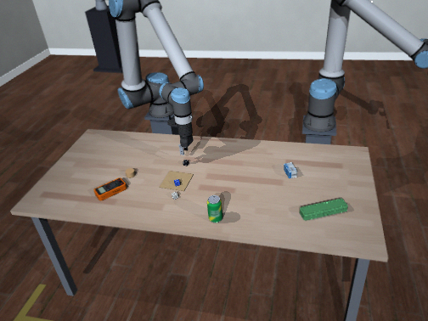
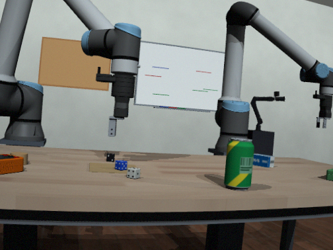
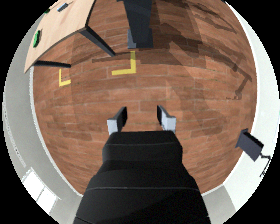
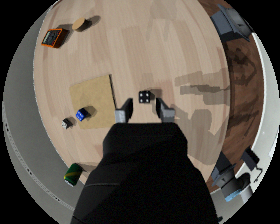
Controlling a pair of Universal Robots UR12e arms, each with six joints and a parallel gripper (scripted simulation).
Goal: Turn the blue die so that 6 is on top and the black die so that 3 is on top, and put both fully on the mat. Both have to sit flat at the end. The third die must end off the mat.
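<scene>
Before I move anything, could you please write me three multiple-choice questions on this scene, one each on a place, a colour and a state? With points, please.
1. Where is the blue die?
A) on the mat
B) beside the soda can
C) on the floor

2. What colour is the soda can's body, mainly?
A) red
B) green and yellow
C) purple

3. How does the right tool stand?
A) shut on the black die
B) shut on the white die
C) open, holding nothing

1: A, since the blue die [image 1: 177,183] [image 2: 121,165] [image 4: 81,115] sits within the edges of the mat [image 1: 169,181] [image 2: 99,167] [image 4: 95,95].
2: B, since the soda can [image 1: 215,211] [image 2: 238,165] [image 4: 73,174] shows green with yellow bands.
3: C, since the right tool [image 4: 144,104] has its fingers apart, and the black die [image 1: 186,162] [image 2: 110,157] [image 4: 144,96] rests on the table below.
</scene>
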